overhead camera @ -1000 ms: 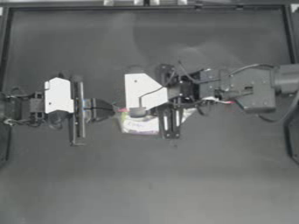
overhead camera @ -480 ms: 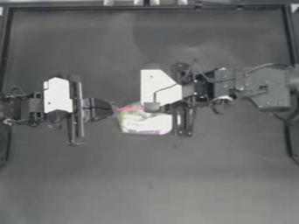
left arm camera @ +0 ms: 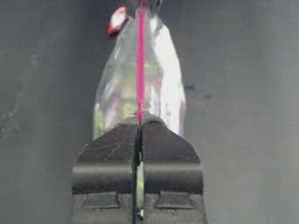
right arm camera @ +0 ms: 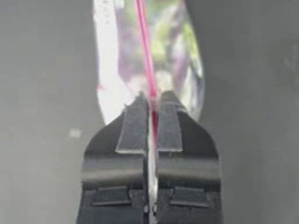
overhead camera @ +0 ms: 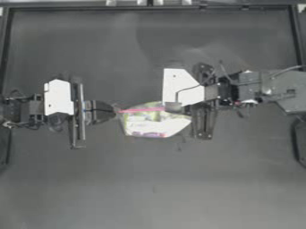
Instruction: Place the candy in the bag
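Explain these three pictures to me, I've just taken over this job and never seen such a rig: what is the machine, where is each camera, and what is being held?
The machine is two robot arms at a dark table. One picture looks straight down from above: the left arm enters from the left, the right arm from the right. The other two come from cameras on each wrist, looking along that arm's own dark jaws.

Between the arms is the bag, a clear zip pouch with a pink seal strip and coloured contents. The left pincer is shut on one end of its rim and the right pincer near the other, so the strip is stretched between them.

In the left wrist view a small red sweet, likely the candy, shows beside the bag's far end. I cannot tell whether it is inside.
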